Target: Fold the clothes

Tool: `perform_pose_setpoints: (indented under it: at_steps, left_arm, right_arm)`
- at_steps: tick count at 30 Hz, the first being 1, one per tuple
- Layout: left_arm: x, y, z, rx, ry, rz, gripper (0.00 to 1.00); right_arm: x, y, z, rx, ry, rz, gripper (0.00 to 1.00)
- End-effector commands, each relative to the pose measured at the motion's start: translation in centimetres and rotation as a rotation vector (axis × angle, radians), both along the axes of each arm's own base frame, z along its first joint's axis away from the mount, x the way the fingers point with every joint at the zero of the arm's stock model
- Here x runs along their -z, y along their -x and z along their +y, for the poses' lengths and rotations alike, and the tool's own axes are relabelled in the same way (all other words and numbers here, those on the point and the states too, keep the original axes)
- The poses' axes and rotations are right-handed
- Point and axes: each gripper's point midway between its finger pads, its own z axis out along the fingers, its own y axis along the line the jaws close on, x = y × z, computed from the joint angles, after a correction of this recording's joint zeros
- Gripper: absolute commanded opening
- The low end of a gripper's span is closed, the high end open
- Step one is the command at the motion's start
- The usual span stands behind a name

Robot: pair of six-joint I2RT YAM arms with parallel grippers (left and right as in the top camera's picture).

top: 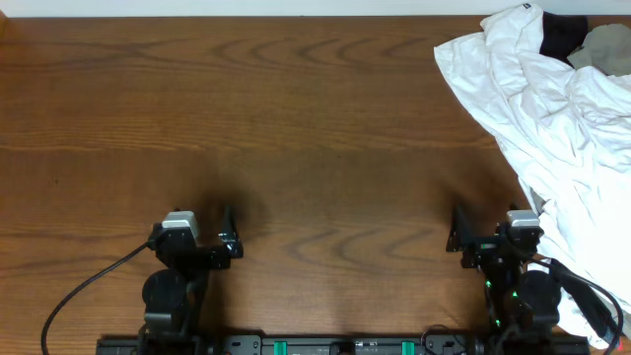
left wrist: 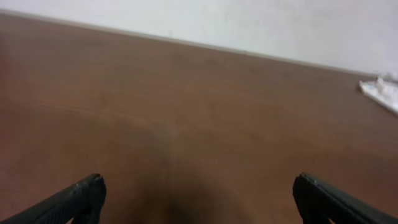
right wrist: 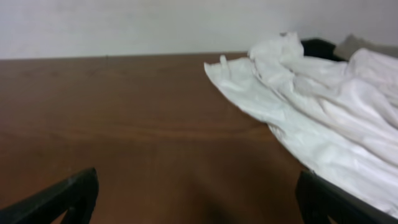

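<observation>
We see 2 grippers low over a wooden table (top: 296,99). The left gripper (left wrist: 199,182) has its jaws spread wide, gripping nothing, with bare wood ahead of it. The right gripper (right wrist: 199,186) is spread just as wide and also empty. The white T-shirt (top: 562,108) lies crumpled ahead of the right gripper and to its right, well apart from the left one. Beyond the shirt, 1 black garment (top: 562,35) and 1 beige-grey garment (top: 606,44) show.

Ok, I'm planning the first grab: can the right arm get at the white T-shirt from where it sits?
Probably yes: the white T-shirt lies bunched close ahead and right of the open right tool, with only table between.
</observation>
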Motion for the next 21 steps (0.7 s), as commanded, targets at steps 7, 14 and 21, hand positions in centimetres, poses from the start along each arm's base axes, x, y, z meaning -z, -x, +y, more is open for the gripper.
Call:
perform_pose_setpoints:
  at_steps: [7, 14, 21]
  left_arm:
    - [-7.3, 1.1, -1.6, 0.084, 0.063, 0.038, 0.98]
    - [-7.6, 1.9, -1.5, 0.075, 0.052, 0.313, 0.98]
    - [-5.1, 2.2, -3.3, 0.156, 0.096, 0.525, 0.98]
  right_arm:
    - [-6.8, 2.6, -0.2, 0.017, -0.032, 0.055, 0.99]
    - [-5.2, 3.9, 0.0, 0.017, -0.05, 0.363, 0.99]
    - [-5.3, 2.7, 3.2, -0.142, -0.129, 0.452, 0.99]
